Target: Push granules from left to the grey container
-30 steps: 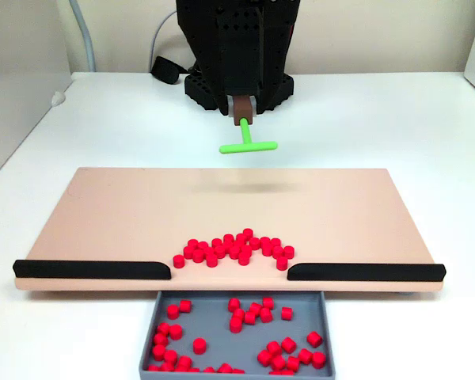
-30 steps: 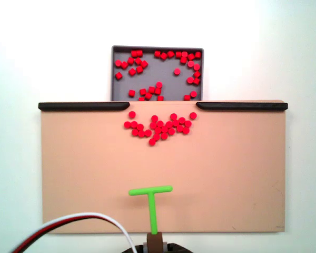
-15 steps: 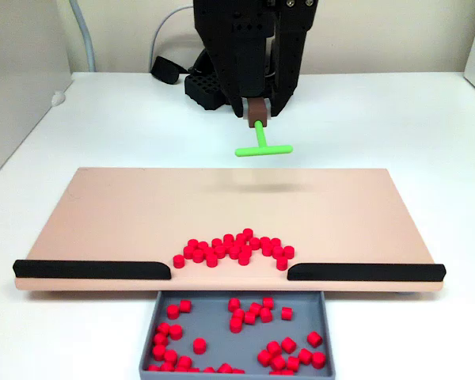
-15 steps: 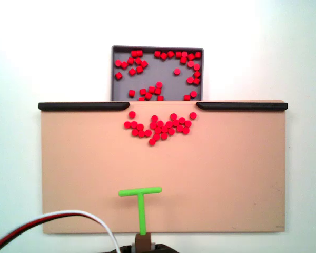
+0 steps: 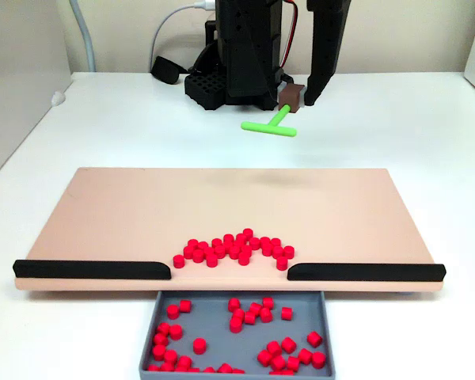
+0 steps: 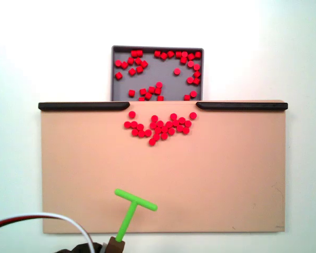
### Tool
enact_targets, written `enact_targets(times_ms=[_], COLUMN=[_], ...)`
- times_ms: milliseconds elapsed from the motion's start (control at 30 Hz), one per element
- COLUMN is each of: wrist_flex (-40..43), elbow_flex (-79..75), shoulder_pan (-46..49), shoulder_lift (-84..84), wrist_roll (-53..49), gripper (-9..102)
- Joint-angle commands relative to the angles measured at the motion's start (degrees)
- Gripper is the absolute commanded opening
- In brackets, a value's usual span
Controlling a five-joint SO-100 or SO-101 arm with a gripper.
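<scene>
Hanging above the white table [image 5: 396,119], my arm [image 5: 249,47] carries a bright green T-shaped plastic pusher [image 5: 271,125] on a small brown block [image 5: 290,96] at its tip. My pincer is together on this block, and one of its fingers is visible in a fixed view. In a fixed view the pusher floats just beyond the far edge of the flat beige rectangular board [image 5: 127,214], tilted, with its crossbar pointing toward the board. In another fixed view the pusher [image 6: 131,206] sits over the board's [image 6: 226,174] bottom-left part, its stem slanting down to the brown block [image 6: 115,245] at the picture's lower edge, beside a bundle of white, red and black wires [image 6: 37,220].

The small bright red cylindrical granules [image 5: 233,247] lie in a loose arc on the board, right at the gap between the two black strips [image 5: 91,269] that line its near edge. They are well apart from the pusher. In another fixed view this cluster [image 6: 159,125] sits just below the same gap. The shallow grey rectangular container [image 5: 222,321] stands against the board's near edge directly under the gap, and many more red granules are scattered inside it, thicker along its left and right sides. In another fixed view the container [image 6: 163,74] appears above the board.
</scene>
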Motion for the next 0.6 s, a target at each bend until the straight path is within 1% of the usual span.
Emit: enact_targets(times_ms=[0, 133, 267, 467, 567], wrist_flex=[0.3, 0.3, -2.5, -2.6, -2.6], elbow_flex=[-1.8, -1.8, -2.1, -8.3, -14.6], shoulder_pan=[-0.5, -2.2, -4.1, -5.5, -6.9], shoulder_lift=[0.8, 0.2, 0.4, -8.4, -14.4], wrist_roll=[9.4, 19.5, 28.2, 42.2, 48.5], gripper=[0, 0, 0, 0, 0])
